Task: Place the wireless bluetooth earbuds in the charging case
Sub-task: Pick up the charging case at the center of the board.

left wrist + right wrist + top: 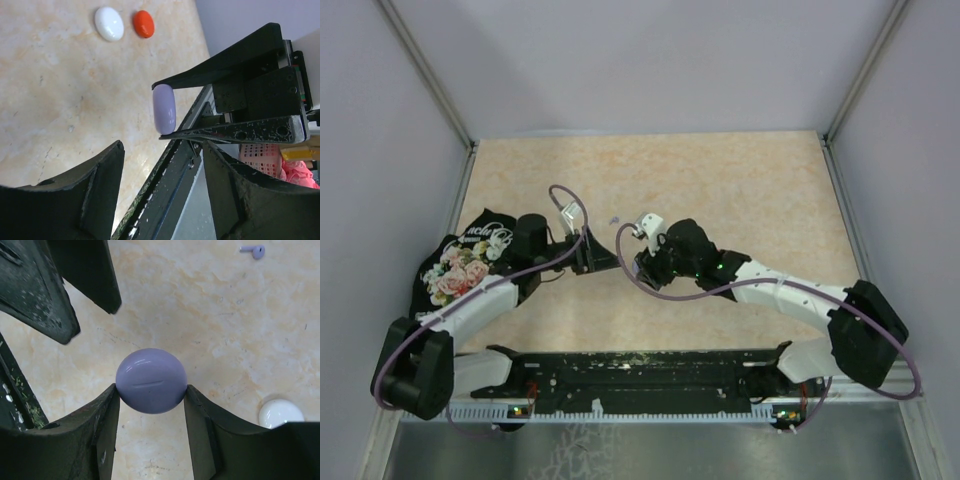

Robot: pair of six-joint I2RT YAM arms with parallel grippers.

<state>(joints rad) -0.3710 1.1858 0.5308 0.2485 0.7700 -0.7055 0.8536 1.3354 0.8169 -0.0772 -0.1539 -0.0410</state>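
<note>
My right gripper (151,390) is shut on a round lilac charging case (151,381) and holds it above the table. The case looks closed, with a thin seam across it. The left wrist view shows the same case (164,108) edge-on between the right gripper's fingers. My left gripper (162,150) is open and empty, just left of the case. Both grippers meet at the table's middle, left (603,258) and right (638,268). A lilac earbud (253,250) lies alone on the table and also shows in the top view (613,220). Red and white earbuds are out of view.
A white case (109,23) and a red case (143,23) lie side by side on the table. The white case also shows in the right wrist view (281,412). A black flower-print cloth (460,262) lies at the left. A black rail (640,372) runs along the near edge.
</note>
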